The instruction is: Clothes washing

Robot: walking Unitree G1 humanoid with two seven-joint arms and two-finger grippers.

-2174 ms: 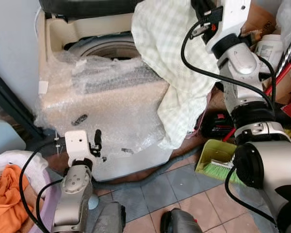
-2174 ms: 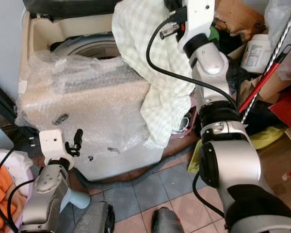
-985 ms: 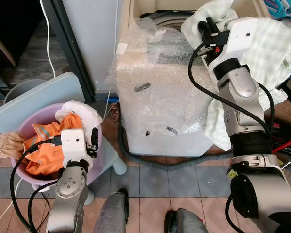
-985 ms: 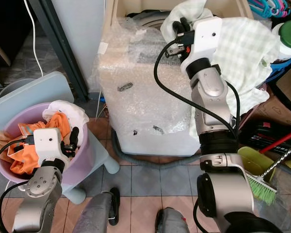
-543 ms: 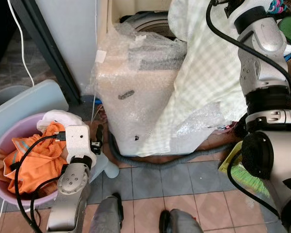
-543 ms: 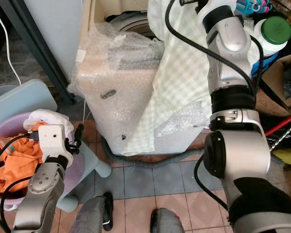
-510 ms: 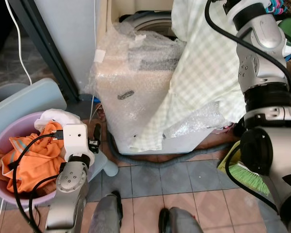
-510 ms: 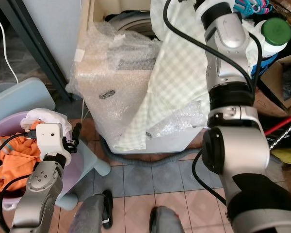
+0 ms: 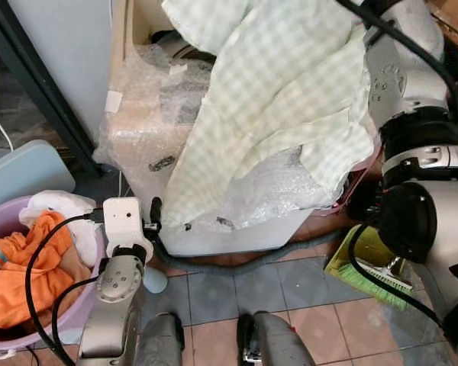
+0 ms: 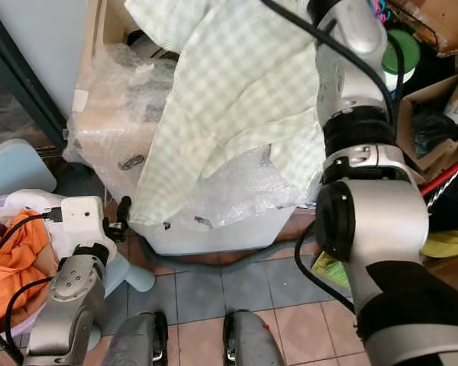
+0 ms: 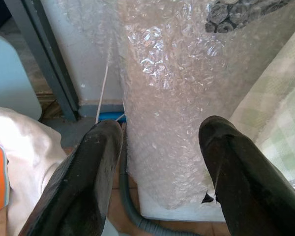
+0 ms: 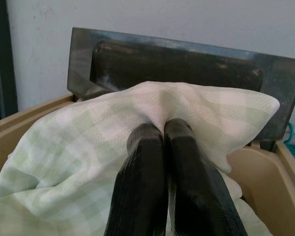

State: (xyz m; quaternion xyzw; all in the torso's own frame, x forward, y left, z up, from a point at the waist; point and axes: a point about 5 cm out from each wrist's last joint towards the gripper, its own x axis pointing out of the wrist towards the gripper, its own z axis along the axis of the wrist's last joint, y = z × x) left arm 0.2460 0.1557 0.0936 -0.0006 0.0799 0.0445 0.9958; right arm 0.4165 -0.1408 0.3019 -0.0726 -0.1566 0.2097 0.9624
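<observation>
Over the bubble-wrapped washing machine (image 9: pixel 175 152) hangs a pale green checked cloth (image 9: pixel 275 99), its length running down and across the front, hiding most of the tub. The right gripper (image 12: pixel 160 135) pinches its top edge, fingers closed. The left gripper (image 11: pixel 160 147) hangs open by the purple laundry basket (image 9: pixel 69 324).

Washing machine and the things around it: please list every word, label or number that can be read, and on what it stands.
No text can be read.
Washing machine: dark marks under the bubble wrap, too blurred.
Small white tag: blank or too small.
Green-capped bottle: no legible label.
</observation>
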